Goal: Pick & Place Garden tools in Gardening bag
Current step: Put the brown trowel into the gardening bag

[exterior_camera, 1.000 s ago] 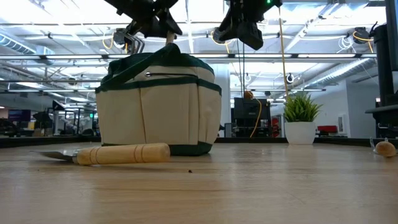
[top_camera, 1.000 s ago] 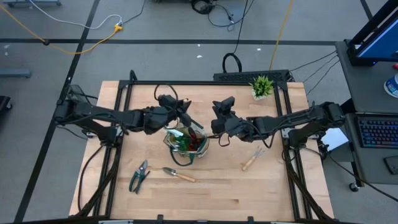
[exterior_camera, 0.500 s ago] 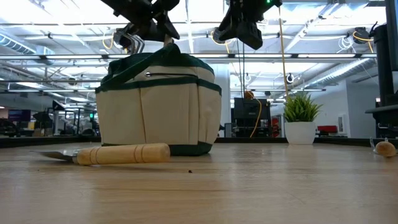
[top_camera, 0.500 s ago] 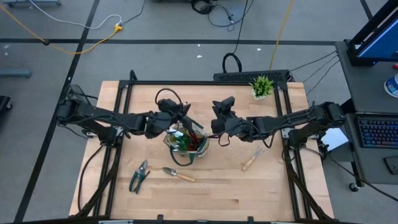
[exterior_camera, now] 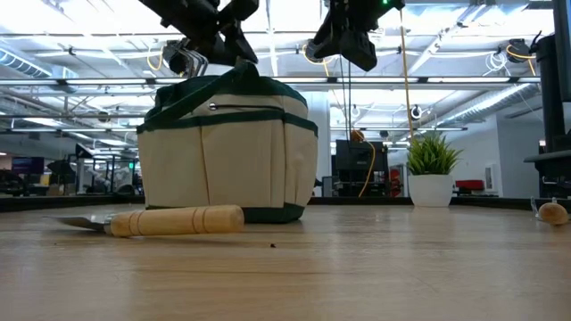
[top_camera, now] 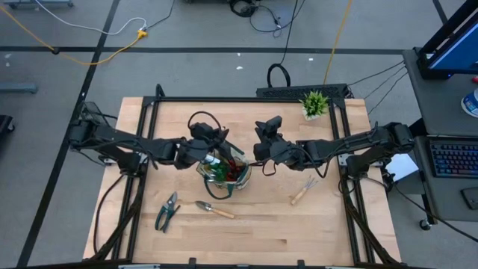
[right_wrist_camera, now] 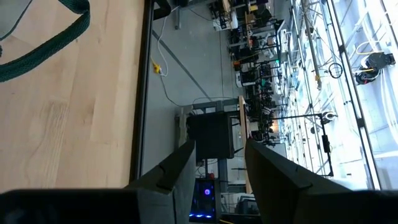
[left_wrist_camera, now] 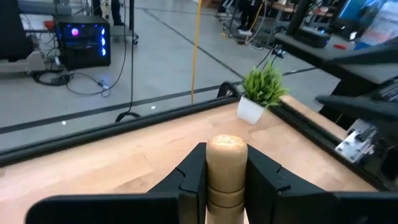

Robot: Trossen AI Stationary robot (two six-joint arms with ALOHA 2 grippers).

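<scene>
Surface: pale wooden table (top_camera: 328,217)
Left gripper (left_wrist_camera: 226,167): clamped on wooden-handled tool (left_wrist_camera: 225,163) above khaki-tan fabric bag (exterior_camera: 227,152)
Right gripper (right_wrist_camera: 217,163): fingers parted, empty
Advice: lower tines-first, release inside rim

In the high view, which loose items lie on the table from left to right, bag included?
Pruners → trowel → gardening bag → hand fork → potted plant. The trowel and bag overlap somewhat in their left-right span, but the trowel's centre sits slightly further left.

Bright even overhead light, faint shadows
</scene>
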